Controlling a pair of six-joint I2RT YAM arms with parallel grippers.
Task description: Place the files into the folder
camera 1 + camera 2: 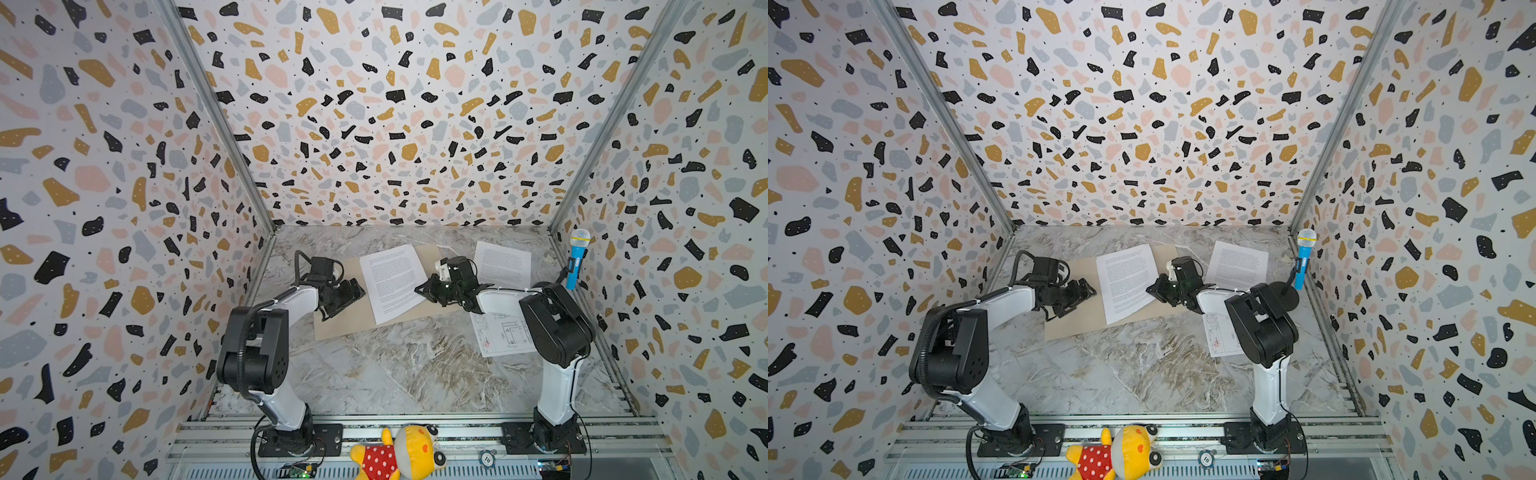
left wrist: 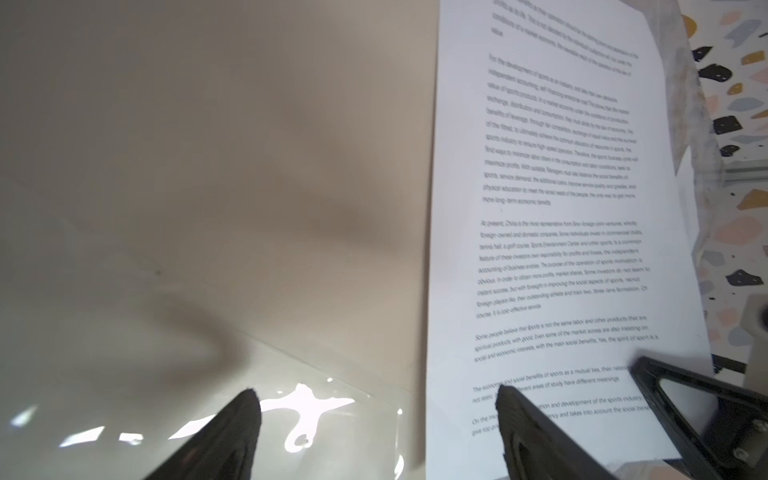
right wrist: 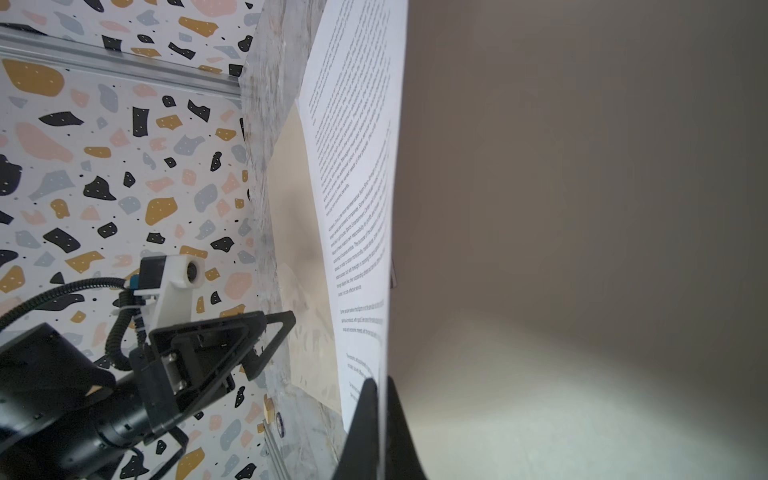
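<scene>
The beige folder (image 1: 345, 324) (image 1: 1075, 324) lies open on the marble table. One printed text file (image 1: 390, 282) (image 1: 1125, 282) rests across it. My right gripper (image 1: 417, 289) (image 3: 380, 380) is shut on that sheet's right edge (image 3: 357, 166). My left gripper (image 1: 347, 301) (image 2: 376, 392) hangs open low over the folder's left half (image 2: 249, 145), one finger over the sheet's (image 2: 561, 208) near edge, holding nothing. A second text file (image 1: 503, 264) (image 1: 1239, 264) lies at the back right. A file with drawings (image 1: 498, 336) (image 1: 1219, 336) lies partly hidden under the right arm.
A blue toy microphone (image 1: 577, 262) stands against the right wall. A yellow plush toy (image 1: 399, 453) lies on the front rail between the arm bases. Patterned walls close in the table on three sides.
</scene>
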